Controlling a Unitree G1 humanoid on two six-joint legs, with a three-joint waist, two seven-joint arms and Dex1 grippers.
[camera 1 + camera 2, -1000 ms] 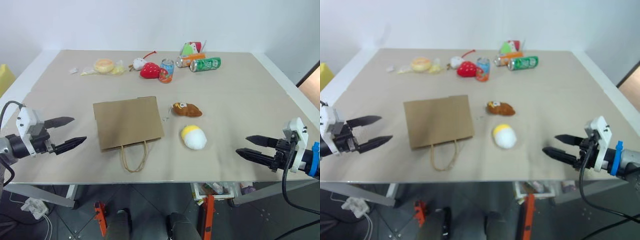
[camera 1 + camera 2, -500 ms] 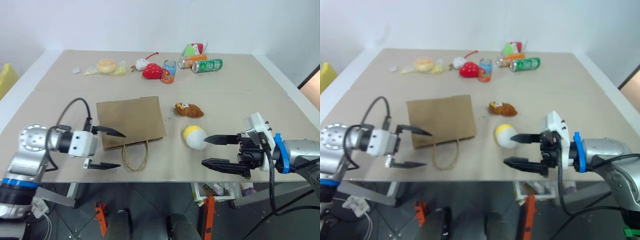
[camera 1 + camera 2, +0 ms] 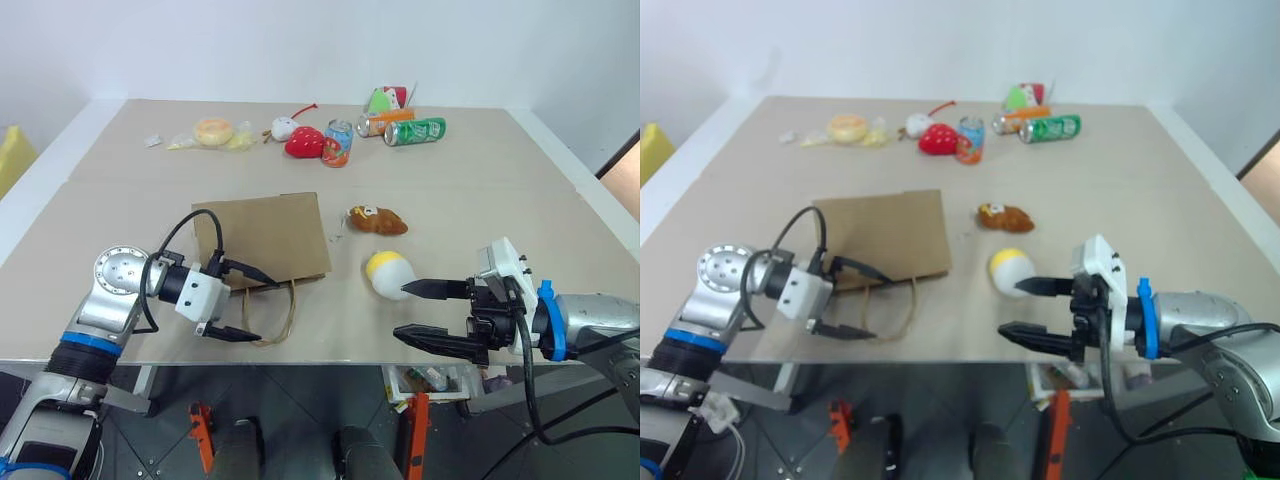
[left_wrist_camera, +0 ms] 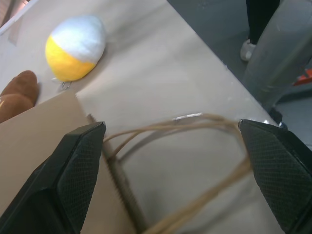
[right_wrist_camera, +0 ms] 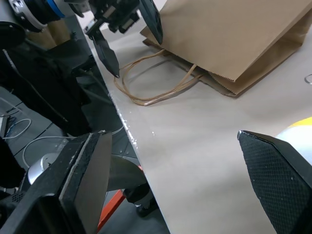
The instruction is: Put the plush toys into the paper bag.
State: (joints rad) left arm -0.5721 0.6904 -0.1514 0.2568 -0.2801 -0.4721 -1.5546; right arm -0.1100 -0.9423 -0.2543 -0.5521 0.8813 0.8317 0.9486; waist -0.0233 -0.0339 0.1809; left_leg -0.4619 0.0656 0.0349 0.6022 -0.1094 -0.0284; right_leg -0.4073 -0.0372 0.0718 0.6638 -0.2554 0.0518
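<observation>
While the bag [image 3: 260, 243] lies flat near the middle of the desk [image 3: 480, 190], its cord handles [image 3: 268, 318] loop toward the near edge. Brown toy [image 3: 376, 220] sits just right of the bag; white toy [image 3: 388, 274] lies nearer the edge, below it, yellow patch facing up. Left tool [image 3: 251, 303] gapes wide around the handles, one finger over the bag's mouth, one by the loops, holding nothing. Right tool [image 3: 418, 313] also stands wide open and empty, its upper fingertip right beside the white toy. Along the far side: strawberry plush [image 3: 300, 142], cans [image 3: 413, 130], a small white toy [image 3: 280, 128] and a wrapped bun [image 3: 212, 132].
</observation>
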